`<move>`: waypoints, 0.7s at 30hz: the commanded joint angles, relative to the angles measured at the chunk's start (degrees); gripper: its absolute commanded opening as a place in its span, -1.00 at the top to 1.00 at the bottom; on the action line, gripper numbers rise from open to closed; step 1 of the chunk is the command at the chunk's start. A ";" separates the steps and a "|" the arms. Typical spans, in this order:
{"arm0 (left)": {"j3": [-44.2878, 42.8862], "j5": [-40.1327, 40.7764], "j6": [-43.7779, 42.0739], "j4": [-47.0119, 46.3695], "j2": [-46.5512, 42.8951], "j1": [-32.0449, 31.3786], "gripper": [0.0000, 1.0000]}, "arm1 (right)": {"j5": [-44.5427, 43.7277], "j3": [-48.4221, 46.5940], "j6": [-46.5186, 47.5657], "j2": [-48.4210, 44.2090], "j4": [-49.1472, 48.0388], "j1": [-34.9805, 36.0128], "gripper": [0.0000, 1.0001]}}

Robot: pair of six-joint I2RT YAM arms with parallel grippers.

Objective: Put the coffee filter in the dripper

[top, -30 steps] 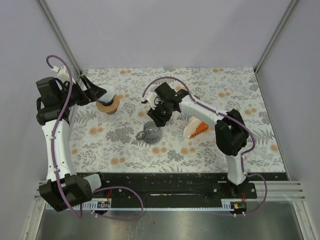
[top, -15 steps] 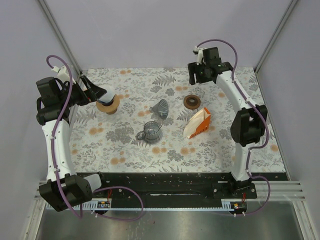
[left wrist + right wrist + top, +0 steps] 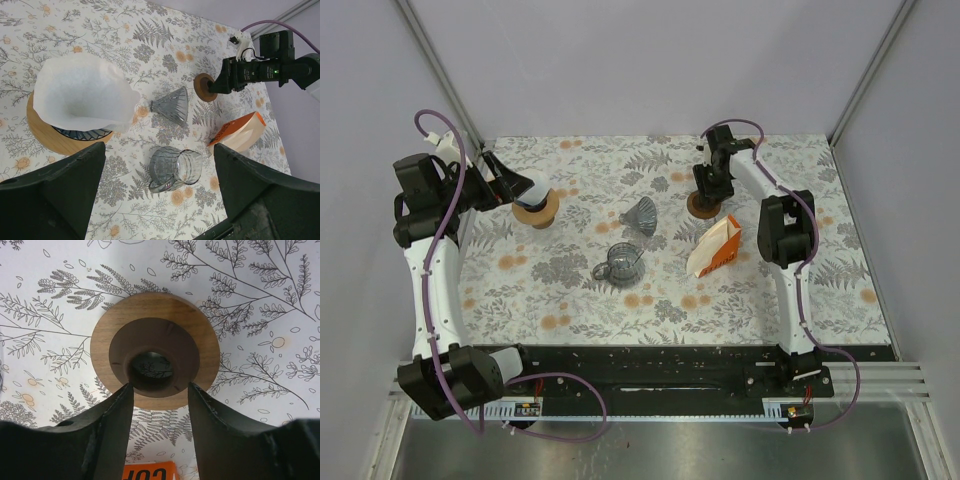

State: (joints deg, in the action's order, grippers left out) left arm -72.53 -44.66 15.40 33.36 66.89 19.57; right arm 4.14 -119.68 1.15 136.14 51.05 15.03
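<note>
**White filter is sitting in the dripper while the right hand is reaching down at a wooden ring**

The coffee filter (image 3: pixel 80 90) is sitting open inside the dark dripper (image 3: pixel 82 134). The dripper is standing on a round wooden base (image 3: pixel 47 142). All three are sitting to the left of the glass jug (image 3: pixel 175 167) and further back on the flowery table (image 3: pixel 570 300). The filter's soft white edge is sticking up above the dripper and leaning out a little toward the jug.

The left gripper (image 3: pixel 159 147) is hanging close by the filter, also left of the jug and further back. Its two fingers are standing wide apart and are holding nothing.

A see-through glass cone (image 3: pixel 172 104) is lying on its side just behind the jug, not touching it. An orange and white box (image 3: pixel 240 134) is sitting to the right of the jug.

The wooden ring (image 3: pixel 200 340) is lying flat to the right of the jug and further back, just behind the box. The right gripper (image 3: pixel 160 387) is pointing straight down at this ring. Its fingers are standing a little apart, one on each side of the hole in the ring's dark middle part. I cannot tell if they are squeezing the ring or only hanging over it.
</note>
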 commanded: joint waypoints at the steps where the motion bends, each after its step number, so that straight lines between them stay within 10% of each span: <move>1: -0.86 -1.65 -0.72 -1.72 0.43 0.38 -0.85 | -2.73 -1.17 -0.18 -1.58 0.46 0.18 -0.08; 21: -0.68 -1.65 -1.16 -1.64 0.69 0.38 -0.84 | -0.28 -3.28 -2.54 -3.96 -2.18 -1.05 -0.15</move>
State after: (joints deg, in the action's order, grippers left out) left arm -72.53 -44.82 14.98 33.36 67.61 19.57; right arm 4.05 -119.96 1.10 134.98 50.50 14.90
